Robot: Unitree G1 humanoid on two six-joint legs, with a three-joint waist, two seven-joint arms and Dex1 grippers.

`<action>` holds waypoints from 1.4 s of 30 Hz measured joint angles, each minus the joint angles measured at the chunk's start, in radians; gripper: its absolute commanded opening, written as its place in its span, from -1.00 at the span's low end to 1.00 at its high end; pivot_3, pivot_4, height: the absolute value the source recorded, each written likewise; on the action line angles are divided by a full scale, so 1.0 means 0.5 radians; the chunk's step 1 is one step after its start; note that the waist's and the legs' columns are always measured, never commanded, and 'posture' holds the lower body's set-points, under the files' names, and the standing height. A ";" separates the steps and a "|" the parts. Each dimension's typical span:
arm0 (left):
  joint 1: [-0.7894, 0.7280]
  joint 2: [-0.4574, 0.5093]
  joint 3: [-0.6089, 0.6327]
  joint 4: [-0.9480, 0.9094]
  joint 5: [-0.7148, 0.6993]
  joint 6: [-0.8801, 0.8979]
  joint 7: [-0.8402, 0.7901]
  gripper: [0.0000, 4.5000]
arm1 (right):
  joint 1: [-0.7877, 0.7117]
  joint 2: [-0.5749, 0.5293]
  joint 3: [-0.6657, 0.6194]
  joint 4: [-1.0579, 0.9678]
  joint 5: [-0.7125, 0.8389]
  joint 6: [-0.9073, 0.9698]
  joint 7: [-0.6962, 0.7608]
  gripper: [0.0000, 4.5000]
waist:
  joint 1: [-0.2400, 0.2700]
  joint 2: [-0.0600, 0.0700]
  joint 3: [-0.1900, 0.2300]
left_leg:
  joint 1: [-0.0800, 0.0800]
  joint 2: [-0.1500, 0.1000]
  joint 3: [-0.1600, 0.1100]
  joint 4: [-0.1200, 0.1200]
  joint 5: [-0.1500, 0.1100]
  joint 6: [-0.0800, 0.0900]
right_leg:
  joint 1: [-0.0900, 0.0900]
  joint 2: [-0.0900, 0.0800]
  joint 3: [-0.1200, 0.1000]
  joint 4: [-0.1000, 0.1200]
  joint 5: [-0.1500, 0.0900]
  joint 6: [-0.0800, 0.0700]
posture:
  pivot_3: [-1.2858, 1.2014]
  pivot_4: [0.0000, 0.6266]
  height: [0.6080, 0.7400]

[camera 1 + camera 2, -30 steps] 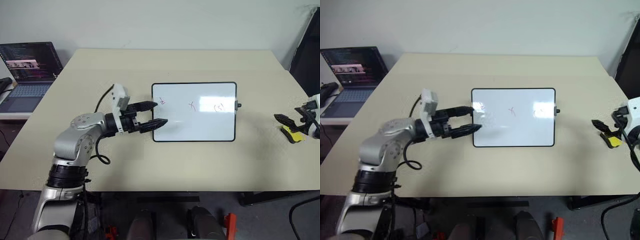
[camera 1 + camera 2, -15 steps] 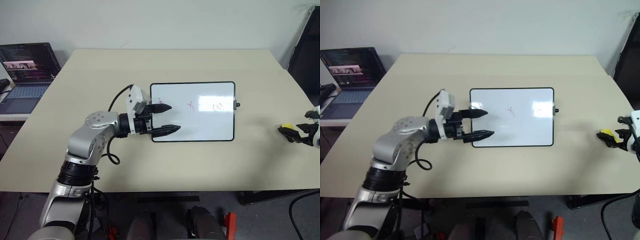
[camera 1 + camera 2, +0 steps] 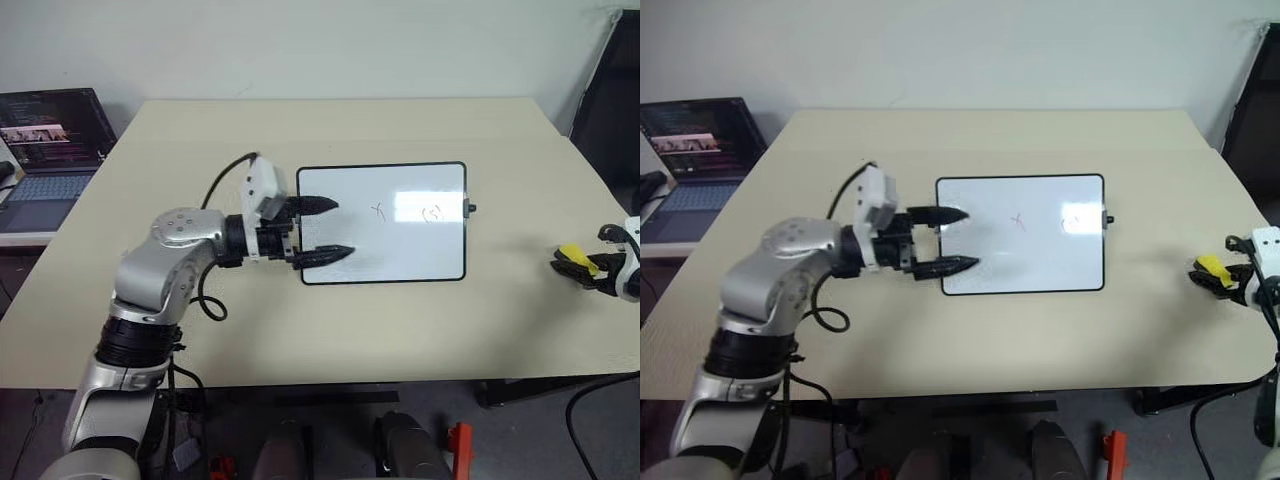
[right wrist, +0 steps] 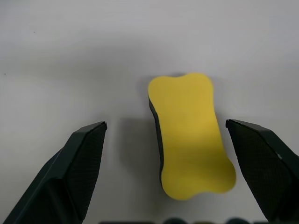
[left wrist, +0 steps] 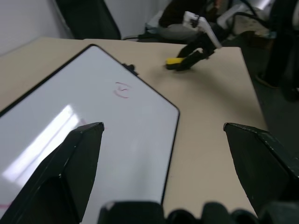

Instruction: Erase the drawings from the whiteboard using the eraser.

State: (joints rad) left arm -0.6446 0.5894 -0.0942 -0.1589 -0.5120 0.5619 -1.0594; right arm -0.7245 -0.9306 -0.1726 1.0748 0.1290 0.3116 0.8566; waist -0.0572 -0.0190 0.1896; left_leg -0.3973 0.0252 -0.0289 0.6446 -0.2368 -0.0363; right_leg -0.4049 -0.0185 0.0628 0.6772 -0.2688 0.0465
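The whiteboard (image 3: 400, 250) lies flat in the middle of the table. Two small reddish drawings (image 3: 378, 210) (image 3: 432, 213) mark its upper half, and the left wrist view shows one scribble (image 5: 122, 89). My left gripper (image 3: 342, 228) hovers open over the board's left edge, holding nothing. The yellow eraser (image 4: 191, 135) lies on the table at the far right. My right gripper (image 4: 166, 125) is open around it, one finger on each side, neither touching. The head view shows the same eraser (image 3: 575, 254) at that gripper (image 3: 585, 266).
An open laptop (image 3: 50, 140) sits on a side surface to the left of the beige table (image 3: 300, 330). A dark object (image 3: 610, 100) stands beyond the table's right back corner. Bare tabletop separates the board from the eraser.
My right gripper has come down so that its open fingers straddle the eraser. My left gripper has rolled a little and crept slightly further over the board's left edge.
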 measured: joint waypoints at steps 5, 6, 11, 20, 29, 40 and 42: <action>-0.036 -0.055 -0.033 -0.033 -0.039 0.043 0.001 1.00 | -0.006 0.008 0.000 0.002 -0.018 0.000 -0.001 0.24 | -0.003 0.000 0.000 | 0.001 0.000 0.002 0.000 0.000 0.000 | 0.000 0.000 0.002 0.000 0.000 0.000 | 0.03 -0.52 1.00; -0.039 -0.055 -0.033 -0.051 -0.051 0.049 -0.004 1.00 | -0.006 0.009 -0.001 0.002 -0.018 0.001 -0.001 0.13 | -0.005 0.000 0.000 | 0.002 0.000 0.003 0.000 0.000 0.000 | 0.000 0.000 0.003 0.001 0.000 0.000 | 0.03 -0.52 1.00; -0.041 -0.057 -0.040 -0.072 -0.078 0.085 -0.040 1.00 | -0.003 0.021 -0.004 -0.015 -0.014 0.003 -0.007 -0.51 | -0.007 0.000 0.000 | 0.004 0.000 0.005 0.000 0.000 0.000 | 0.000 0.000 0.005 0.002 0.000 0.001 | 0.03 -0.52 1.00; -0.046 -0.087 -0.041 -0.094 -0.110 0.122 -0.036 1.00 | 0.053 0.022 -0.009 -0.091 0.014 0.011 0.001 -0.51 | -0.006 0.000 0.000 | 0.004 0.000 0.006 0.000 0.000 0.000 | 0.000 0.000 0.006 0.002 0.001 0.001 | 0.03 -0.52 1.00; -0.057 -0.087 -0.041 -0.092 -0.109 0.123 -0.037 1.00 | 0.193 0.016 -0.035 -0.336 0.049 0.109 0.057 -0.51 | -0.001 0.000 0.000 | 0.004 0.000 0.006 0.000 0.000 0.000 | 0.000 0.000 0.007 0.002 0.000 0.002 | 0.03 -0.52 1.00; 0.002 0.127 0.114 -0.067 -0.076 0.076 -0.020 1.00 | 0.612 -0.027 -0.429 -1.864 0.480 0.795 -0.071 -0.52 | -0.019 0.001 0.000 | 0.006 0.002 0.006 0.000 0.000 0.000 | -0.001 0.002 0.008 0.005 -0.005 0.011 | 0.03 -0.52 1.00; 0.054 0.197 0.179 -0.046 -0.067 0.072 -0.020 1.00 | 0.551 -0.014 -0.425 -2.073 0.540 0.893 -0.123 -0.52 | -0.018 0.000 0.000 | 0.006 0.002 0.006 0.000 0.000 0.000 | -0.001 0.002 0.008 0.004 -0.005 0.011 | 0.03 -0.52 1.00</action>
State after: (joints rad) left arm -0.6176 0.6879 -0.0048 -0.1819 -0.5454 0.5978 -1.0694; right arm -0.4491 -0.9376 -0.3850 0.0381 0.3992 0.7582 0.7948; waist -0.0660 -0.0188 0.1895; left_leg -0.3945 0.0263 -0.0260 0.6448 -0.2369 -0.0363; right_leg -0.4054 -0.0174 0.0668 0.6794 -0.2713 0.0522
